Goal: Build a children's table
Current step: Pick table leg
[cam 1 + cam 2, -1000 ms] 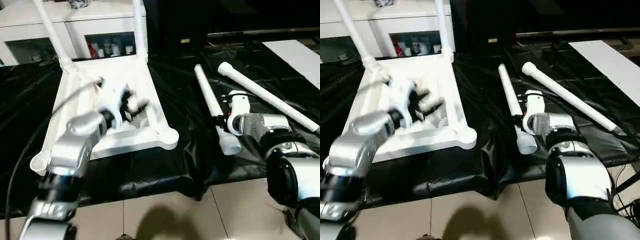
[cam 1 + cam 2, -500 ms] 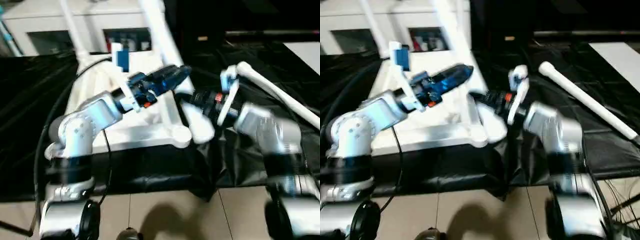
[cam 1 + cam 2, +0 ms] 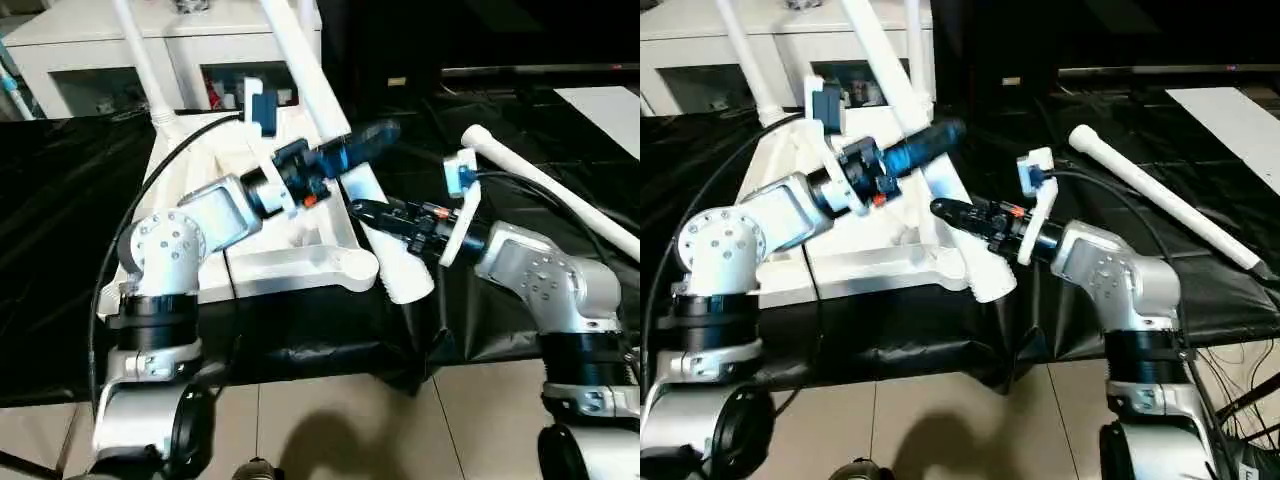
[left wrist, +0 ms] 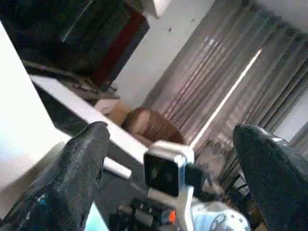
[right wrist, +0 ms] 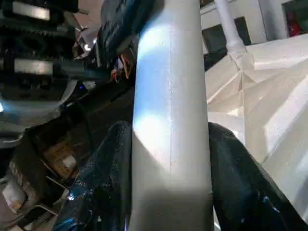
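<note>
Two legs (image 3: pixel 140 62) already stand in the far corner sockets of the upturned tabletop (image 3: pixel 300 262), which lies ribs-up on the black sheet (image 3: pixel 60 200) in front of the cabinet (image 3: pixel 70 40) — so you are about halfway. A third leg (image 3: pixel 315 80) is in your right gripper (image 3: pixel 372 212), its fingers clamped on the tube near the thick end; it slants up across the tabletop, its thick end hanging just past the near right socket (image 3: pixel 352 266), not seated. Your left gripper (image 3: pixel 372 132) hovers beside that tube with fingers spread wide and nothing between them. The fourth leg (image 3: pixel 545 188) lies untouched on the sheet, well off to the right. My read: what remains is seating this leg in a near socket, then fetching and fitting the last one — the near left socket (image 3: pixel 680 292) sits behind your left arm.
</note>
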{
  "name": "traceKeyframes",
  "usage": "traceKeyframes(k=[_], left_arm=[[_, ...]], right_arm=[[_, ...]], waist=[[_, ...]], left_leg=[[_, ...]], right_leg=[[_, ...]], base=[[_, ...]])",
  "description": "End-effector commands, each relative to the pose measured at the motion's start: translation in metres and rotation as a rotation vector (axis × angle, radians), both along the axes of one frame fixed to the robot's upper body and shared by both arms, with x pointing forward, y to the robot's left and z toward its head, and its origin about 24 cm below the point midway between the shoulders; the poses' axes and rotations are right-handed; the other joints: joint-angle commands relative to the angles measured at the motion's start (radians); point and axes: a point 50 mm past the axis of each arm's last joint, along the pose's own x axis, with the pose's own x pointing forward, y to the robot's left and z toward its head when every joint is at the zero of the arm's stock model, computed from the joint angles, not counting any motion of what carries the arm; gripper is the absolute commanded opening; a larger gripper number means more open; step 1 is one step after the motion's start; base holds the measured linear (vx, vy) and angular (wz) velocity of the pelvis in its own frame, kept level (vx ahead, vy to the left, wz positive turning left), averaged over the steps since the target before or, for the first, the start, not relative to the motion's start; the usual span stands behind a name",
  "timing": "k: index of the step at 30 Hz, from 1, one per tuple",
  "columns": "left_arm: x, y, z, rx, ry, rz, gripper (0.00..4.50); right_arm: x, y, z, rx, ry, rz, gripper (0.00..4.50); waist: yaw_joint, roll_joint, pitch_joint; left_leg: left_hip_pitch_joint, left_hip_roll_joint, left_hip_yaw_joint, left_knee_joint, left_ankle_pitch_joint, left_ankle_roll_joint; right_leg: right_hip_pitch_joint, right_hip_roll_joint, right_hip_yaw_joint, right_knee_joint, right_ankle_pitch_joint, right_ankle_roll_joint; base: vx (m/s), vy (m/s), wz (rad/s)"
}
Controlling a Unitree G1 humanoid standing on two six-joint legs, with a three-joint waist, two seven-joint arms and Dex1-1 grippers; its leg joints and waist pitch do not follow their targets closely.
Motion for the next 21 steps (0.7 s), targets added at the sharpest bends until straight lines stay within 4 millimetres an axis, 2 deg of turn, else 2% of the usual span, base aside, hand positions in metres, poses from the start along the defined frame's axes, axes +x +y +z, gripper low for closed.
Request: traceKeyframes(k=[1,5,7,10,12,13,14,15,16,18,21], left_arm=[[0.002,0.008,-0.002,0.013,0.017,0.021,4.13],[0.002,0.006,-0.007,0.078,0.013,0.034,3.79],[0.003,0.005,-0.01,0.089,0.019,0.045,3.71],[0.007,0.004,-0.016,0.161,0.001,0.112,3.52],[0.011,0.004,-0.017,0.18,0.012,0.17,3.3],[0.014,0.004,-0.017,0.174,0.034,0.201,3.26],[0.014,0.004,-0.017,0.174,0.034,0.201,3.26],[0.021,0.005,-0.02,0.19,0.084,0.28,3.21],[0.024,0.005,-0.023,0.208,0.103,0.324,2.91],[0.028,0.007,-0.025,0.225,0.107,0.385,2.84],[0.032,0.013,-0.02,0.172,0.124,0.451,2.58]], right_arm=[[-0.008,0.013,0.014,0.036,-0.064,0.095,1.79],[-0.011,0.016,0.014,0.036,-0.057,0.109,1.79],[-0.012,0.02,0.015,0.042,-0.053,0.12,1.79],[-0.011,0.024,0.015,0.031,-0.062,0.111,1.79],[-0.009,0.028,0.015,0.008,-0.084,0.082,1.79],[-0.007,0.031,0.015,-0.009,-0.101,0.055,1.79],[-0.007,0.031,0.015,-0.009,-0.101,0.055,1.79],[-0.003,0.037,0.015,-0.053,-0.15,-0.005,1.79],[-0.002,0.04,0.015,-0.074,-0.173,-0.029,1.79],[-0.001,0.042,0.015,-0.09,-0.196,-0.051,1.79],[0.003,0.044,0.018,-0.109,-0.237,-0.128,1.79]], waist=[[0.0,-0.012,-0.078],[0.001,-0.012,-0.081],[0.002,-0.015,-0.082],[0.003,-0.013,-0.08],[0.002,-0.013,-0.079],[0.003,-0.008,-0.08],[-0.001,-0.01,-0.079],[0.0,-0.007,-0.081],[-0.002,-0.009,-0.078],[-0.002,-0.005,-0.079],[-0.003,-0.001,-0.08]], left_leg=[[0.027,0.001,-0.001,-0.065,-0.081,0.0],[0.027,0.002,-0.001,-0.063,-0.049,0.018],[0.028,0.002,0.0,-0.062,-0.038,0.028],[0.029,0.004,0.0,-0.064,-0.045,0.031],[0.029,0.004,0.0,-0.065,-0.049,0.024],[0.028,0.004,-0.001,-0.065,-0.051,0.018],[0.027,0.004,-0.001,-0.067,-0.054,0.01],[0.028,0.003,-0.002,-0.066,-0.062,0.003],[0.028,0.003,-0.001,-0.067,-0.069,-0.01],[0.029,0.001,-0.003,-0.069,-0.087,-0.019],[0.027,0.0,-0.004,-0.068,-0.085,-0.028]], right_leg=[[0.058,-0.039,0.032,-0.077,0.071,-0.215],[0.057,-0.038,0.031,-0.073,0.118,-0.224],[0.056,-0.039,0.031,-0.071,0.138,-0.232],[0.056,-0.042,0.03,-0.074,0.115,-0.227],[0.057,-0.042,0.03,-0.075,0.105,-0.219],[0.057,-0.044,0.03,-0.073,0.105,-0.217],[0.057,-0.044,0.029,-0.076,0.104,-0.213],[0.056,-0.044,0.029,-0.074,0.101,-0.212],[0.054,-0.043,0.03,-0.078,0.095,-0.202],[0.058,-0.044,0.03,-0.08,0.076,-0.191],[0.057,-0.042,0.031,-0.079,0.105,-0.184]], base=[[0.0,0.0,0.0],[0.0,0.0,0.0],[0.0,0.0,0.0],[0.0,0.0,0.0],[0.0,0.0,0.0],[0.0,0.0,0.0],[0.0,0.0,0.0],[0.0,0.0,0.0],[0.0,0.0,0.0],[0.0,0.0,0.0],[0.0,0.0,0.0]])
